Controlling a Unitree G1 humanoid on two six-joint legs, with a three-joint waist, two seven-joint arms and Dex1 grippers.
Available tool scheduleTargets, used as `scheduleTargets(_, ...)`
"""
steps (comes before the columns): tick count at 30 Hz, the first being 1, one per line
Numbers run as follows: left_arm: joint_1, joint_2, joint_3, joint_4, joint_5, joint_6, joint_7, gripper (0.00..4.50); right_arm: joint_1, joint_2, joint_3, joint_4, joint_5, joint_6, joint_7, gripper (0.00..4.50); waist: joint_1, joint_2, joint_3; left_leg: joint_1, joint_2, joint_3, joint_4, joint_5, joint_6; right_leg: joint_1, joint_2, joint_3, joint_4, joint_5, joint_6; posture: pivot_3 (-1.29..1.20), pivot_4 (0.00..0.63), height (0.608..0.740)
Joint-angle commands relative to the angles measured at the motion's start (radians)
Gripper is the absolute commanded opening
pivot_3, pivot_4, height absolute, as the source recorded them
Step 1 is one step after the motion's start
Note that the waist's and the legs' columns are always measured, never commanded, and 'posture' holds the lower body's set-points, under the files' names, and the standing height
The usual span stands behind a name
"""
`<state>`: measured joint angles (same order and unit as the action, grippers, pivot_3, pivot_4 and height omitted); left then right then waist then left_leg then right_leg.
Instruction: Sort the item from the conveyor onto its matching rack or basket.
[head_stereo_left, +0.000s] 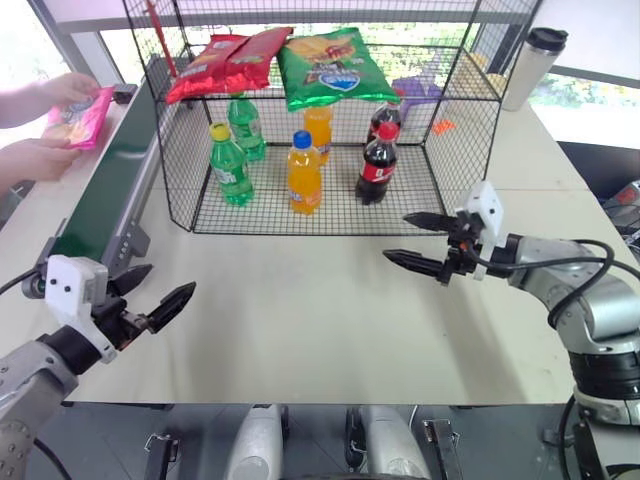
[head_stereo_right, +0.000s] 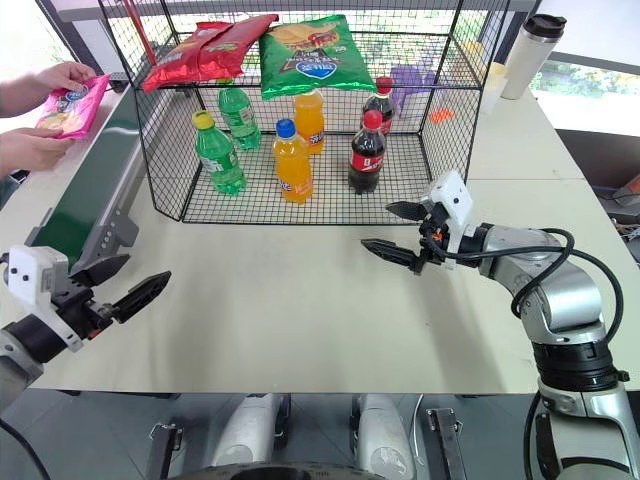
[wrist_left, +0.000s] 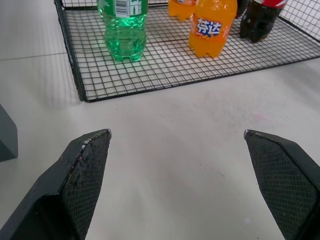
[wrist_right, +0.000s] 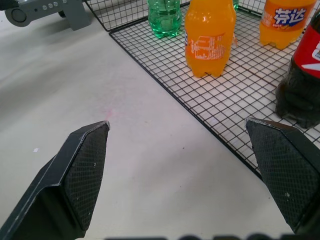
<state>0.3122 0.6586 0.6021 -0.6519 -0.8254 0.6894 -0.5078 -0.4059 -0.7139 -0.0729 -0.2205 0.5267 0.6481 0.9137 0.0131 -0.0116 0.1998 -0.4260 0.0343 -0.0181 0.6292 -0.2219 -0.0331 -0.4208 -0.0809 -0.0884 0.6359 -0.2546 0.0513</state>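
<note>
The item, a flat magenta-pink chip bag, is held in a person's hands at the far left, over the far end of the dark-green conveyor. The black wire-mesh rack stands at the back centre; two red bags and a green bag lie on its upper shelf. My left gripper hovers open near the table's front left, beside the conveyor's near end. My right gripper hangs open just in front of the rack's floor, empty.
Green, orange and cola bottles stand on the rack's mesh floor. A white tumbler with a black lid stands at the back right. Bare white table lies between my two grippers.
</note>
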Motion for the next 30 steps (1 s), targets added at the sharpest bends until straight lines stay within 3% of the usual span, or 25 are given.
scheduleTargets(1,0.007,0.001,0.023,-0.031,-0.005,-0.017,0.003,4.44,-0.02,0.006,0.001,-0.013,0.002,-0.018,0.001,4.5,0.0,0.0,0.0,0.0,0.0,0.0,0.0,0.0,0.0,0.0,0.0,0.0,0.0,0.0,0.0,0.0,0.15,0.74)
scheduleTargets(30,-0.021,-0.003,-0.003,-0.023,-0.012,-0.024,0.021,4.44,-0.006,0.02,0.018,0.033,-0.033,-0.086,0.0,4.5,0.0,0.0,0.0,0.0,0.0,0.001,0.002,0.0,0.0,0.0,0.001,0.001,0.001,0.002,0.003,0.0,0.15,0.74)
